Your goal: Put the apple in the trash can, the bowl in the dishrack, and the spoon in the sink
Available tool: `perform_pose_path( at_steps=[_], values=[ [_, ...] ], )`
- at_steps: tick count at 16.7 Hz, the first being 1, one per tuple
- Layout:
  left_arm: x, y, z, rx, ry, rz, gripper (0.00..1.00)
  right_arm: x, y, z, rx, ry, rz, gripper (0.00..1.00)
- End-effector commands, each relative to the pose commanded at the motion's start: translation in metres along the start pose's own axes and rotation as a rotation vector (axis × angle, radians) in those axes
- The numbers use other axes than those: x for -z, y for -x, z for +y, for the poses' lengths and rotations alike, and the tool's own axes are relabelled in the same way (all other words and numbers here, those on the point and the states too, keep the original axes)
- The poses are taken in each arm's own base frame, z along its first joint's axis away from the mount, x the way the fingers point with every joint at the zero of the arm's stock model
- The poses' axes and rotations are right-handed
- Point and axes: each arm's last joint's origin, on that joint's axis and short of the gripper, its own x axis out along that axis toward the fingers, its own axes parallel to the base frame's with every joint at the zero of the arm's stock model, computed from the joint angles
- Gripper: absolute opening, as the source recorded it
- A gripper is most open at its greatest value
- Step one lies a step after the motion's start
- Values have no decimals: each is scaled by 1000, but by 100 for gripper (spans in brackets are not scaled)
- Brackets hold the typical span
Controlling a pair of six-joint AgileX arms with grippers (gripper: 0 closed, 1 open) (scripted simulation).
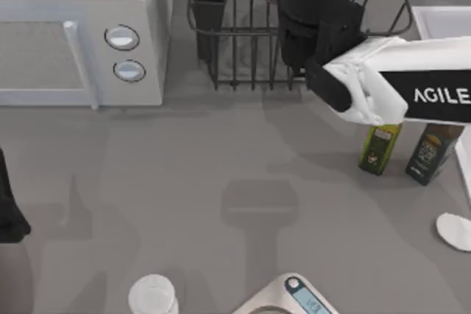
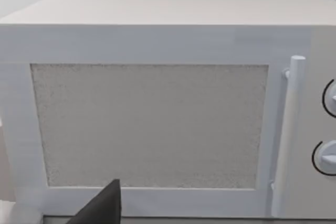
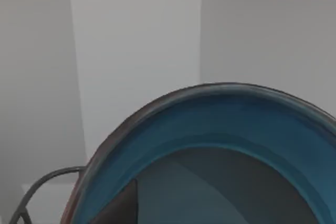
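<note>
From above, the grey worktop (image 1: 184, 174) carries a white box-shaped microwave (image 1: 81, 31) with two round knobs at its far left corner. Beside it along the far edge stands the large black wire dishrack (image 1: 243, 49) with thin upright bars and a dark rectangular cutlery cup at its left corner. My right arm, white with a black band, reaches in from the right edge, and its dark wrist and right hand (image 1: 313, 31) sit over the rack's right part; from here I cannot tell how the fingers stand. At the far right corner a piece of the pale white-rimmed sink (image 1: 441, 23) shows. Just under the arm stand a yellow-green bottle and a dark brown-black bottle (image 1: 430, 152), side by side near the right edge. A small pale white spoon end (image 1: 454, 231) lies at the right edge. Near the front edge sit a round white cup (image 1: 153, 297) and a grey scale with a blue display (image 1: 291, 298). My left arm is parked at the left edge, a dark part (image 1: 9, 211) showing.

The left wrist camera faces the microwave door (image 2: 149, 124), its white handle and knobs to one side; one dark fingertip (image 2: 102, 205) of the left hand shows, too little to tell its state.

The right wrist camera shows the wide, deep blue bowl (image 3: 210, 129) with a thin reddish-brown rim close up, a dark finger (image 3: 121, 208) lying inside against its wall, but the right hand is not clamped on it. A wire of the rack (image 3: 42, 179) curves beside the rim.
</note>
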Motion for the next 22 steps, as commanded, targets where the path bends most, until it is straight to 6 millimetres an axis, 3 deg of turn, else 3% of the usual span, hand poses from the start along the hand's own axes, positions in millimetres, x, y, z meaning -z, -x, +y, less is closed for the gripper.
perform_pose_path(
  at_steps=[8,10,13,15,18,20,22],
  values=[
    [0,0,0,0,0,0,100,-5,3,-7,-2,3,3,100],
    [0,0,0,0,0,0,100,-17,9,-25,-2,7,9,100],
    [0,0,0,0,0,0,100,-45,30,-68,-2,11,13,100],
    [0,0,0,0,0,0,100,-66,56,-105,-2,8,6,100],
    [0,0,0,0,0,0,100,-91,115,-165,-2,-8,-32,100],
    [0,0,0,0,0,0,100,-93,162,-200,-2,-18,-66,100],
    [0,0,0,0,0,0,100,-80,205,-226,-2,-22,-97,100]
  ],
)
